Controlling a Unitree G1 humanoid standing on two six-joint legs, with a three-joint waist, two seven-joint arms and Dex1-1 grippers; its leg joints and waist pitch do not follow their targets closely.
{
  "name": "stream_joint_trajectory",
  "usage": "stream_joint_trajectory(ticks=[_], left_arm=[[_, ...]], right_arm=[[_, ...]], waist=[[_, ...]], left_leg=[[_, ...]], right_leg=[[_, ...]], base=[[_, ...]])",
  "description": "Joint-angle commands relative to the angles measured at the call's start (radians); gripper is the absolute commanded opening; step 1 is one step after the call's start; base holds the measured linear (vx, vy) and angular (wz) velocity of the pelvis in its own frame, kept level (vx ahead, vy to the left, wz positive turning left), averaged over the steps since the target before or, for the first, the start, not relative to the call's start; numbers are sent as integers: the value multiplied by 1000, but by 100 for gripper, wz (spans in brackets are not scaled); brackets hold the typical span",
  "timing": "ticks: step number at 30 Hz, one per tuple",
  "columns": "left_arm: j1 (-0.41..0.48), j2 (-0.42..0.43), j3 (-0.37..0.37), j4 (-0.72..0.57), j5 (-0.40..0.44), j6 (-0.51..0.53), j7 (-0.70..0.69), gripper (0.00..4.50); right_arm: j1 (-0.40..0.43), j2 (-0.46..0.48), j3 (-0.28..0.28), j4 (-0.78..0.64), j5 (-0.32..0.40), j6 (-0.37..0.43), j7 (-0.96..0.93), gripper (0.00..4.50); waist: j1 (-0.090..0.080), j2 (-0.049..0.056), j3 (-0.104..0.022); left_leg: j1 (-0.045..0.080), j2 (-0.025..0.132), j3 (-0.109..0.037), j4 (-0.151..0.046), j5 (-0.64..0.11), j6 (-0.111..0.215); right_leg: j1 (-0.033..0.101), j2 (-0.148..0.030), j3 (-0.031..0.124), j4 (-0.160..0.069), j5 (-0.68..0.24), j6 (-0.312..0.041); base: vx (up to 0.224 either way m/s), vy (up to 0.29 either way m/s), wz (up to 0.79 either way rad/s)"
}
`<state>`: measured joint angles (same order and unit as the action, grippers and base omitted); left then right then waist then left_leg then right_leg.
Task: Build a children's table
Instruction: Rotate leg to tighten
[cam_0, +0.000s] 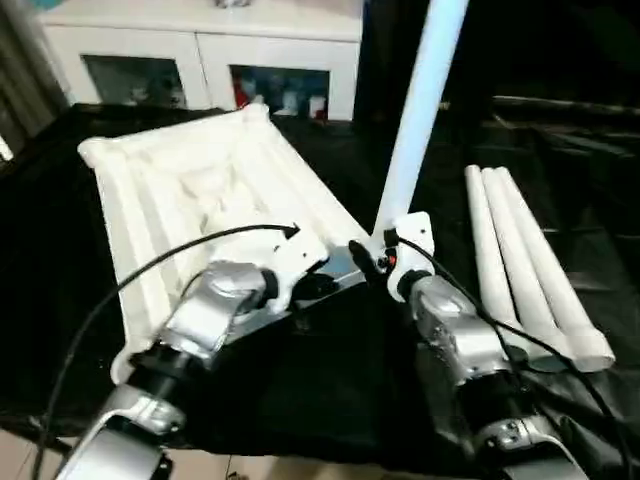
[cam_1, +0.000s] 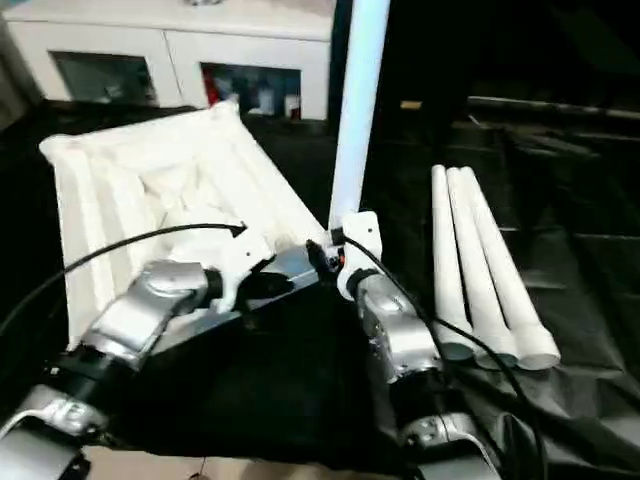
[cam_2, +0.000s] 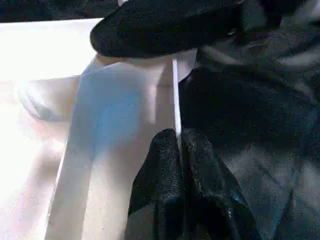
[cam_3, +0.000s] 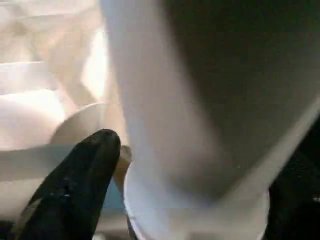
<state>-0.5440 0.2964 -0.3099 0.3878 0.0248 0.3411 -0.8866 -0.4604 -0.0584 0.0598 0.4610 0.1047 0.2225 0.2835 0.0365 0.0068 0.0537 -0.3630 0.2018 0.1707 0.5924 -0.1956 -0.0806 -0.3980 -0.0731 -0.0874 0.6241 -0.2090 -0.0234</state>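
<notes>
- Right gripper (cam_0: 378, 258), two black fingers on a silver forearm: opening, loose round the thick lower end of a long white tapered plastic tube leg (cam_0: 415, 120), which stands nearly upright at the near right corner of the table top.
- Left gripper (cam_0: 318, 284), same build: nipping the near rim of the large white rectangular plastic table top (cam_0: 190, 190), just beside that corner; one black finger (cam_2: 165, 45) inside the rim, the other outside it.
- Table top: lies ribbed underside up on the black cloth-covered work surface (cam_0: 330, 380). Judged light, stiff and smooth; best held by rim or ribs, not the broad face.
- Raised leg: judged light, rigid and slippery; hold low, near the socket end, to keep it from swaying.
- Three spare white tube legs (cam_0: 525, 270): side by side, well right of the table top.
- White glass-door cabinet (cam_0: 200, 60): beyond the table top's far edge.
</notes>
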Motion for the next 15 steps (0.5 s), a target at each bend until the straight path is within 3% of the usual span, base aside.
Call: stream_joint_trajectory(ticks=[1, 4, 6, 9, 12, 15], left_arm=[[25, 47, -11, -39, -31, -47, -116, 0], [51, 104, -12, -67, -66, -100, -216, 0], [63, 133, -7, -90, -95, -98, -274, 0], [66, 153, -5, -99, -105, -102, -306, 0], [70, 166, -11, -108, -114, -109, -333, 0], [71, 170, -13, -109, -119, -116, -339, 0]], right_arm=[[35, -87, 45, -108, -2, 55, 114, 388], [94, -185, 97, -212, 20, 86, 281, 388], [142, -257, 133, -288, 42, 89, 402, 388], [176, -308, 147, -334, 58, 85, 478, 388], [186, -323, 144, -348, 74, 89, 500, 388], [187, -332, 142, -352, 67, 91, 496, 388]], waist=[[8, 10, -71], [11, 9, -65], [17, 9, -63], [27, 9, -60], [25, 6, -58], [25, 6, -58]], left_leg=[[0, 23, -9, -59, -36, 67], [1, 26, -5, -61, -83, 81], [4, 31, -4, -64, -117, 70], [8, 34, -3, -66, -138, 55], [5, 31, -4, -68, -162, 41], [4, 31, -5, -67, -149, 37]], right_leg=[[70, -63, 59, -56, 111, -242], [67, -65, 59, -62, 85, -238], [63, -68, 62, -65, 24, -235], [59, -68, 63, -70, -26, -231], [60, -70, 62, -75, -88, -219], [58, -69, 62, -74, -88, -217]], base=[[0, 0, 0], [0, 0, 0], [0, 0, 0], [0, 0, 0], [0, 0, 0], [0, 0, 0]])
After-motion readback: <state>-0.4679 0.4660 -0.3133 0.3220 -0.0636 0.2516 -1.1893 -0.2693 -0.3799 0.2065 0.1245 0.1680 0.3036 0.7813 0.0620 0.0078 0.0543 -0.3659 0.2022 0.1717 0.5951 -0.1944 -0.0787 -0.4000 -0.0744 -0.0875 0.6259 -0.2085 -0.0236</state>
